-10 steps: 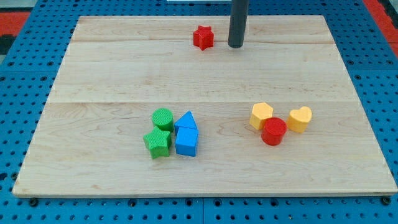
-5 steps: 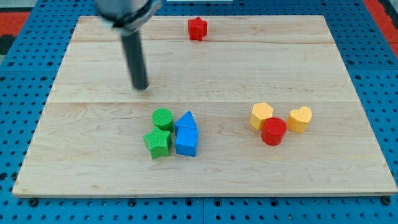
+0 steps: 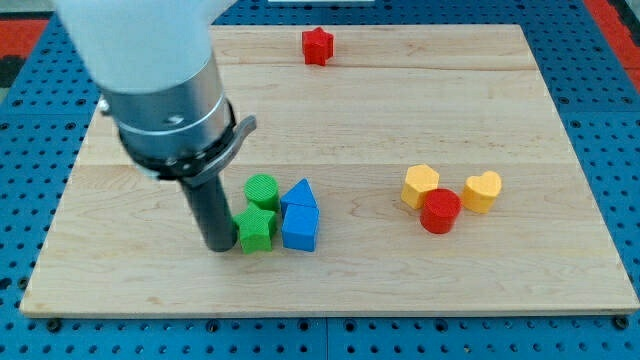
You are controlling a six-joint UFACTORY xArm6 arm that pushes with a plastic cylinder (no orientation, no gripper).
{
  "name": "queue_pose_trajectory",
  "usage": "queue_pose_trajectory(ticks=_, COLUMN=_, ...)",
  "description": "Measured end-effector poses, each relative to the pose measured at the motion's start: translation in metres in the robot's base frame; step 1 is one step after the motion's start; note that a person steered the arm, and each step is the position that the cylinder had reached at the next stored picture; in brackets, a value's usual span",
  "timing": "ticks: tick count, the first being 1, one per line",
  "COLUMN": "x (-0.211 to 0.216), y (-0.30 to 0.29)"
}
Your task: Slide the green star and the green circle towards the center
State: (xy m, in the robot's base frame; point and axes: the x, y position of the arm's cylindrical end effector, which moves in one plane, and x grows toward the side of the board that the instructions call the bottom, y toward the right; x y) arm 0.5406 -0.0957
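At the green star's (image 3: 255, 230) left edge, my tip (image 3: 219, 246) is touching, lining up a rightward shove centreward with the green circle (image 3: 262, 190); no claw is fitted, so its state cannot be told

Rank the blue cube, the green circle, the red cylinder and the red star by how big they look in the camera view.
1. blue cube, largest.
2. red cylinder.
3. green circle.
4. red star, smallest, though it sits at the view's top, probably farther from the camera, so its true size is unsure.
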Motion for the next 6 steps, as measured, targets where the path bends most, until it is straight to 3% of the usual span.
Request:
queue_pose_trajectory(ticks=1, x=-0.015, y=0.018)
queue_pose_trajectory(ticks=2, x=0.011, y=-0.006)
queue_pose_trajectory(ticks=3, x=0.036, y=0.027)
queue_pose_trajectory(ticks=4, x=0.018, y=0.060)
queue_pose_trajectory(ticks=6, x=-0.033, y=0.017)
